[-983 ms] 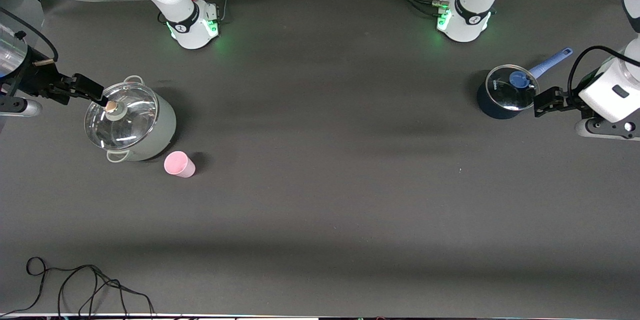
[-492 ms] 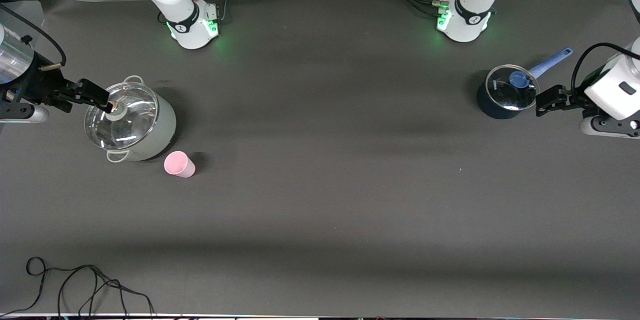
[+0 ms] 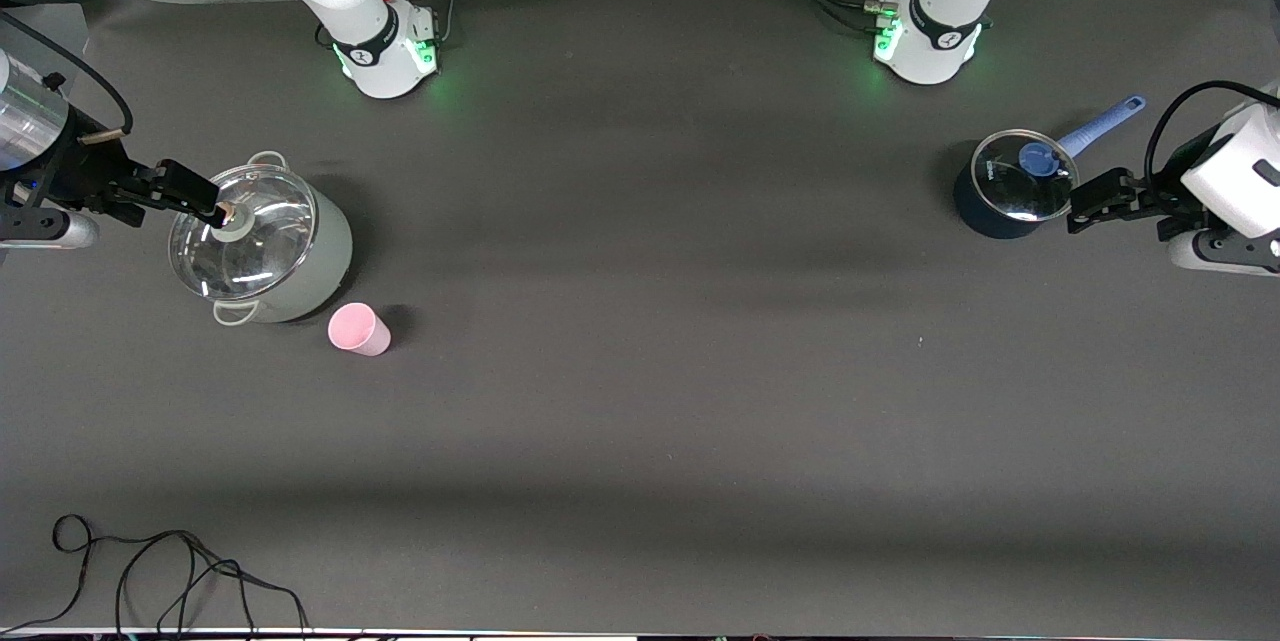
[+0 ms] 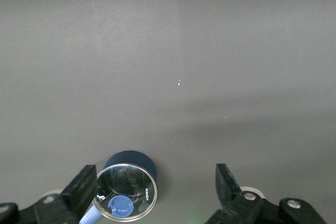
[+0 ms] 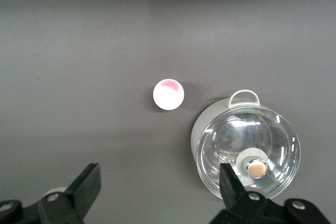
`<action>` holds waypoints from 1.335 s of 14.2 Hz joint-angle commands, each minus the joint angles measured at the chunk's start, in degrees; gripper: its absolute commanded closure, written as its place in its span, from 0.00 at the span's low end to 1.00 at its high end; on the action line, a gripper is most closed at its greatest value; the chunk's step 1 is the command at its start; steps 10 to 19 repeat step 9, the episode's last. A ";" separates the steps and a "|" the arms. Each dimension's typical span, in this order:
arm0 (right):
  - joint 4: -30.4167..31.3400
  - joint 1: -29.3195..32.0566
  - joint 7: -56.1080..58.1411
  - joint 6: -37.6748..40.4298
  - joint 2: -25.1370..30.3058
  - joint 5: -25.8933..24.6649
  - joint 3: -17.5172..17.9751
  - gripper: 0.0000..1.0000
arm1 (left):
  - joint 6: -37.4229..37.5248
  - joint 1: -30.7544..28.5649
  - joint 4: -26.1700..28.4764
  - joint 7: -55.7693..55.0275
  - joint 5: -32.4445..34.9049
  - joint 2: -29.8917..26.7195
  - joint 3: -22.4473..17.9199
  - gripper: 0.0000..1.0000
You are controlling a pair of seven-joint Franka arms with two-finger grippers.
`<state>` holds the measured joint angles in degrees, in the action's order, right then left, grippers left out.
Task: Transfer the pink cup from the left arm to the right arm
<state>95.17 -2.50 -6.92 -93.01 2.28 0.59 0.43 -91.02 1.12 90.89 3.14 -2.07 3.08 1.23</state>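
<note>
Right tool [image 3: 212, 211]: fingers spread wide, gripping nothing, hanging over the edge of the glass lid [image 3: 245, 233] of the grey pot [image 3: 318, 273], close to the lid's knob. Left tool [image 3: 1078, 214]: also spread wide and gripping nothing, up beside the blue saucepan [image 3: 985, 213] at the left arm's end of the bench [image 3: 640, 391].

Pink cup [image 3: 358, 329]: standing on end on the bench, toward the right arm's end, just beside the grey pot and a little nearer the front camera than it. In neither tool, and well apart from the left one.

Fits two stages alike: a cup waiting to be fetched for the hand-over, or a cup put down once the hand-over is through. No way to settle which from here, so no call on the move itself.

For any grasp on the cup: come down from above, straddle the wall evenly, close gently on what looks a light, smooth shell, and keep the finger on the pot's side out of the narrow gap. Keep clear of the knob too.

From the front: both arms at once, and the cup's spot relative to the pot. From the right wrist: the cup's round top and the finger spread, hard to judge from the front. From the left wrist: only the saucepan, no cup at all.
</note>
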 commanded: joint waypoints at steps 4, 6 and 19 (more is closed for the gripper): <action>-1.57 0.04 0.59 1.25 -0.78 -1.03 0.28 0.00 | 1.81 -0.42 -0.63 -0.16 2.25 -0.53 0.88 0.00; -1.66 0.04 0.33 1.16 -0.87 -1.03 0.28 0.00 | 1.81 -0.51 -0.80 -0.16 2.16 -0.44 0.80 0.00; -1.66 0.04 0.42 1.16 -0.87 -1.03 0.27 0.00 | 1.72 -0.51 -1.07 -0.16 2.16 -0.26 0.79 0.00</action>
